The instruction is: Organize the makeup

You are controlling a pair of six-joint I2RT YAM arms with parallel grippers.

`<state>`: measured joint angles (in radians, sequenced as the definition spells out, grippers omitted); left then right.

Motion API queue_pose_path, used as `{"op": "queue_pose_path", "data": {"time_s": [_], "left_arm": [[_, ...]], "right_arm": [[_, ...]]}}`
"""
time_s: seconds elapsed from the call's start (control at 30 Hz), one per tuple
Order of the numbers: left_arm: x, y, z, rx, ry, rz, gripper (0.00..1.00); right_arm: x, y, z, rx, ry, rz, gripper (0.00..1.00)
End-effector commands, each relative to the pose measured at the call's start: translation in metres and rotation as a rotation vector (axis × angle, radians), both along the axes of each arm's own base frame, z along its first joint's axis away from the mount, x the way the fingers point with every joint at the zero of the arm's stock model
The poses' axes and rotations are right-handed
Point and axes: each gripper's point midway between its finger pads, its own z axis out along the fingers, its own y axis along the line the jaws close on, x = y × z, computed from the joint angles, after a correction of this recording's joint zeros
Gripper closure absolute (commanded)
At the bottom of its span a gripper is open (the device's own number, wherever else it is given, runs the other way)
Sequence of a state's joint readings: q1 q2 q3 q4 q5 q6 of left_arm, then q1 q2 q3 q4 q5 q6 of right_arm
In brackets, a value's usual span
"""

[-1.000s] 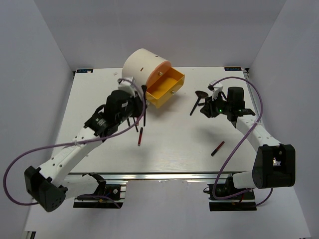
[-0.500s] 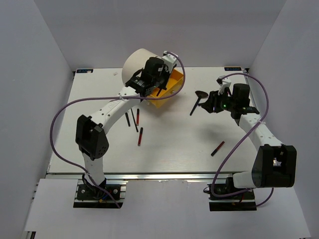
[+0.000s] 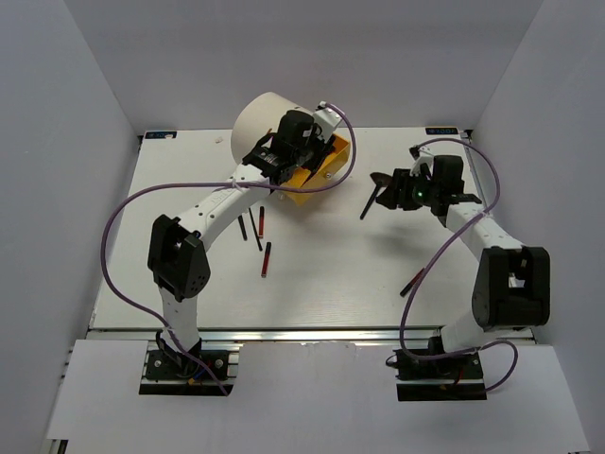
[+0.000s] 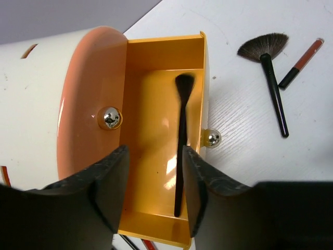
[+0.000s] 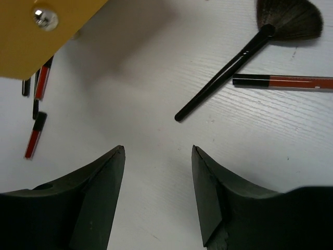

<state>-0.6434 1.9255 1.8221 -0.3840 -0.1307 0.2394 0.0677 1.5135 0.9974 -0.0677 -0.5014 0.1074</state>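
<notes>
My left gripper (image 4: 155, 156) hangs over the open orange-yellow plastic drawer (image 4: 161, 44) that sticks out of the big cream round box (image 3: 260, 118) at the far side of the white table (image 3: 331, 284). Its jaws are spread wide and hold nothing. Inside the drawer lies one thin black brush (image 4: 180, 140), with its soft dark tip toward the far end. It shows between my two left fingers (image 4: 106, 187), but they do not touch it. My right gripper (image 5: 157, 153) is low over the table, to the right of the drawer. Its jaws are spread too, and they are empty. Just past them lies a black brush with a wide fan of dark hair (image 5: 244, 49). A short dark-red-and-black stick (image 5: 283, 82) lies right beside that brush, near its hairy end. More makeup is out on the table. Two red-and-black sticks (image 3: 264, 238) and some thin black brushes (image 3: 249, 230) lie left of the middle, nearer to me than the drawer. One more red-and-black stick (image 3: 414, 279) lies alone on the near right side, well apart from the others.
</notes>
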Motion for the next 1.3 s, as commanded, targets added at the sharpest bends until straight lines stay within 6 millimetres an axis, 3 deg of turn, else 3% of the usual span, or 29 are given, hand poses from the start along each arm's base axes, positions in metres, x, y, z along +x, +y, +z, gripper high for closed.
{"op": "queue_pose_path", "data": {"time_s": [0.0,0.07,0.1,0.13,0.23,0.33,0.43,0.47,0.5,0.53,0.57,0.63,0.7,0.77,0.83,0.87,0.9,0.97,1.27], "left_arm": [[0.002,0.002,0.017,-0.021,-0.043,0.020,0.43],[0.003,0.004,0.019,-0.022,-0.047,0.027,0.37],[0.004,0.003,0.022,-0.030,-0.052,0.031,0.36],[0.004,0.003,0.023,-0.031,-0.052,0.033,0.34],[0.004,0.003,0.039,-0.067,-0.063,0.052,0.34],[-0.002,0.005,0.070,-0.148,-0.079,0.075,0.40],[-0.016,0.014,0.085,-0.231,-0.059,0.116,0.56],[-0.028,0.024,0.105,-0.273,-0.079,0.133,0.63],[-0.035,0.030,0.109,-0.324,-0.065,0.165,0.64],[-0.043,0.037,0.090,-0.316,-0.026,0.188,0.64],[-0.058,0.050,0.109,-0.367,-0.051,0.203,0.60],[-0.073,0.069,0.103,-0.437,-0.024,0.274,0.49],[-0.096,0.096,0.085,-0.499,0.012,0.351,0.34],[-0.114,0.124,0.063,-0.566,0.050,0.437,0.31],[-0.125,0.139,0.050,-0.605,0.075,0.479,0.29],[-0.129,0.150,0.029,-0.622,0.112,0.529,0.29],[-0.137,0.157,0.033,-0.652,0.102,0.538,0.28],[-0.143,0.167,0.018,-0.678,0.129,0.584,0.28],[-0.154,0.176,0.012,-0.713,0.145,0.626,0.27]], "right_arm": [[0.033,-0.004,0.020,0.068,0.015,-0.160,0.40],[0.045,-0.012,0.008,0.065,0.080,-0.264,0.41],[0.052,-0.008,0.016,0.080,0.081,-0.278,0.41],[0.059,-0.012,0.007,0.055,0.104,-0.324,0.41],[0.072,-0.008,-0.002,0.017,0.151,-0.373,0.41],[0.081,0.003,-0.014,-0.024,0.188,-0.374,0.43],[0.080,0.017,-0.025,-0.062,0.203,-0.364,0.53],[0.078,0.025,-0.028,-0.071,0.207,-0.352,0.57],[0.076,0.025,-0.034,-0.087,0.220,-0.360,0.58],[0.075,0.026,-0.037,-0.092,0.228,-0.367,0.60],[0.073,0.028,-0.041,-0.085,0.244,-0.377,0.60],[0.073,0.026,-0.046,-0.095,0.253,-0.404,0.60],[0.075,0.026,-0.051,-0.111,0.256,-0.416,0.60],[0.077,0.024,-0.052,-0.147,0.245,-0.430,0.58],[0.078,0.021,-0.057,-0.185,0.242,-0.448,0.57],[0.078,0.022,-0.060,-0.195,0.242,-0.450,0.56],[0.078,0.020,-0.062,-0.211,0.241,-0.461,0.56],[0.077,0.023,-0.067,-0.224,0.247,-0.459,0.54],[0.085,0.020,-0.096,-0.269,0.272,-0.507,0.53]]}}
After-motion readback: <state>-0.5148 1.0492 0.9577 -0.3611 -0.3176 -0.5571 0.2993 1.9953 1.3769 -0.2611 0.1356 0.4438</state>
